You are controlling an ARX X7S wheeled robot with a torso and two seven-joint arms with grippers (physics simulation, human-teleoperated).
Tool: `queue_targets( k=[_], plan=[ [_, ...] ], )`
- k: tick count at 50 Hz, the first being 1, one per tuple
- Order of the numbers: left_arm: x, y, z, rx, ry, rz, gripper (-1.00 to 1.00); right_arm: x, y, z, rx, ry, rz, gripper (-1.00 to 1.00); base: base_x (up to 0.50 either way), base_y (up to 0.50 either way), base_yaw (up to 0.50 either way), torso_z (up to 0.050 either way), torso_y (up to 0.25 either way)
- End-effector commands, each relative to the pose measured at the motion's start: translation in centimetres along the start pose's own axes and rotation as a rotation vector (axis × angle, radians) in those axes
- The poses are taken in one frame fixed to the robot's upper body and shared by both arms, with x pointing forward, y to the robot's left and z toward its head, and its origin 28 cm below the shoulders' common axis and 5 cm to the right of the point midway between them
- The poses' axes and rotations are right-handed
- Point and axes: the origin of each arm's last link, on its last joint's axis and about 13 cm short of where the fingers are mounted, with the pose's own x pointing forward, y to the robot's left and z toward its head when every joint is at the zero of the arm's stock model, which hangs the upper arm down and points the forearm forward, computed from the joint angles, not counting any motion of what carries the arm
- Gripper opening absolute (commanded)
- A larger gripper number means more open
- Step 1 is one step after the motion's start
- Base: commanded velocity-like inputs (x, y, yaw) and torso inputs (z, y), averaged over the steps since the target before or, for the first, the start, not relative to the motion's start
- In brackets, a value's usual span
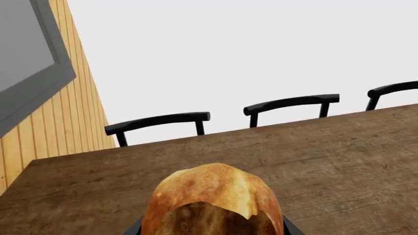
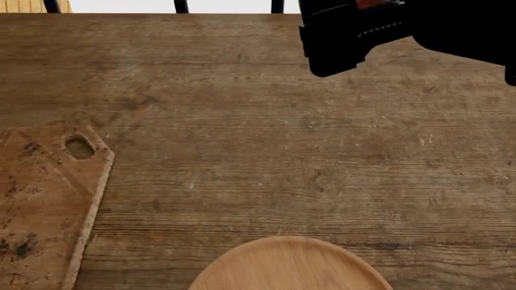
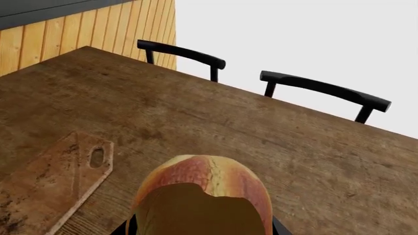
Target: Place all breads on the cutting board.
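On table (image 2: 266, 121): cutting board (image 2: 40, 199) | round plate (image 2: 290, 266) | chairs (image 1: 160, 122) behind

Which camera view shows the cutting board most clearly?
The head view: the cutting board lies flat and seen from above, with its oval hole, though the frame edge crops it. The right wrist view shows it obliquely. The left wrist view shows none.

Head looks down; wrists low, sharing table (image 2: 266, 151).

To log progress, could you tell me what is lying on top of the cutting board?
Nothing: the visible part of the cutting board shows only dark stains and its oval hole. Its near and left parts run out of frame.
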Motion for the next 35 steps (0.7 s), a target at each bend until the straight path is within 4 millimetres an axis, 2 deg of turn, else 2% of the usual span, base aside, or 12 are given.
queue_targets(
  k=[1, 10, 19, 23, 32, 33, 34, 35],
  plan=[
    [-0.1, -0.1, 0.2, -0.006, -0.009, 0.008, -1.00, 0.0, 0.0, 0.0, -0.014, -0.008, 0.012, -1.00, 0.00, 0.48, 0.00, 0.000, 0.000],
    [0.1, -0.3, 0.6, -0.039, -0.033, 0.007, -1.00, -0.3, 0.0, 0.2, -0.010, -0.020, 0.018, -1.00, 0.00, 0.04, 0.00, 0.000, 0.001],
    [2.9, -0.6, 2.0, -0.118, -0.038, 0.007, -1.00, -0.1, -0.1, -0.1, 0.014, -0.027, 0.022, -1.00, 0.00, 0.01, 0.00, 0.002, 0.000],
    [4.7, -0.8, 2.9, -0.146, -0.039, 0.018, -1.00, 0.2, 0.0, -0.1, 0.015, -0.027, 0.030, -1.00, 0.00, 0.01, 0.00, 0.000, 0.000],
    [7.7, -0.6, 3.3, -0.206, -0.036, 0.061, -1.00, 0.4, -0.1, -0.2, 0.017, -0.024, 0.032, -1.00, 0.00, 0.01, 0.00, 0.000, 0.000],
    [11.0, -2.6, 2.6, -0.088, 0.029, 0.060, -1.00, 0.5, -0.3, -0.6, 0.024, -0.018, 0.035, -1.00, 0.00, 0.01, 0.00, 0.000, 0.000],
    [11.9, -2.7, 2.9, -0.100, 0.037, 0.015, -1.00, 0.5, -0.3, -0.7, 0.025, -0.017, 0.036, -1.00, 0.00, 0.01, 0.00, 0.000, 0.000],
    [12.4, -1.2, 2.1, -0.183, 0.069, 0.080, -1.00, 0.5, -0.3, -0.7, 0.026, -0.016, 0.037, -1.00, 0.00, 0.01, 0.00, 0.000, 0.000]
  ],
)
